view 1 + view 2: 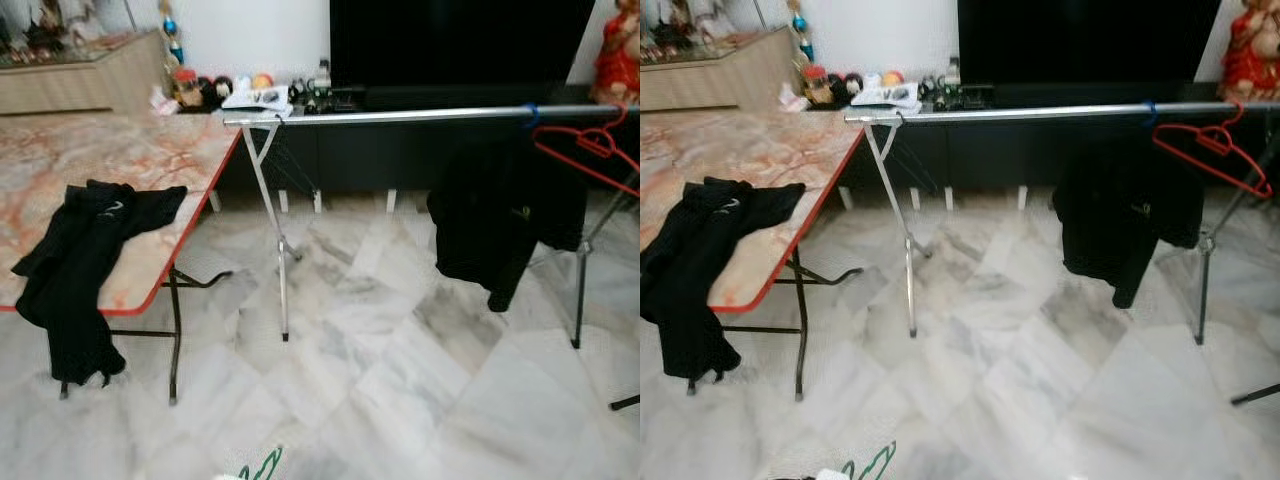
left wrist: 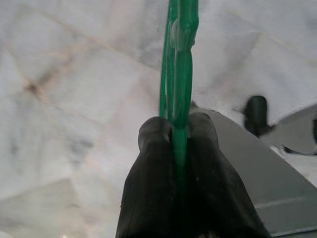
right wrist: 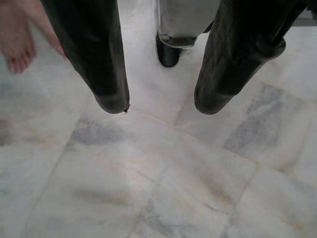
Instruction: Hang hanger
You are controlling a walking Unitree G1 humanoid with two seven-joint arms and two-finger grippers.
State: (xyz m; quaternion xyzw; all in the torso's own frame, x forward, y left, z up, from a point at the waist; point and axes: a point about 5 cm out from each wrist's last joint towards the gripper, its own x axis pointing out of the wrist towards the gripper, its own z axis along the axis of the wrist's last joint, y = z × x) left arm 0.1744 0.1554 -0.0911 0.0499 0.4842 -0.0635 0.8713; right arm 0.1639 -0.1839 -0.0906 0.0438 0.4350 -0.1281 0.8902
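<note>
Green hanger [image 2: 179, 74] is pinched in your left gripper [image 2: 178, 131], low, well short of the rail [image 1: 400, 116]; right gripper [image 3: 161, 104] hangs spread over the floor [image 3: 148, 188].

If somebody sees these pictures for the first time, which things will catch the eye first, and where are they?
The long silver drying rail crosses the room ahead, with a red hanger hooked near its right end and a black garment hanging beside it. On the left, another black garment droops over the edge of the marble-patterned table. The left gripper is shut on a green hanger above the pale marble floor.
</note>
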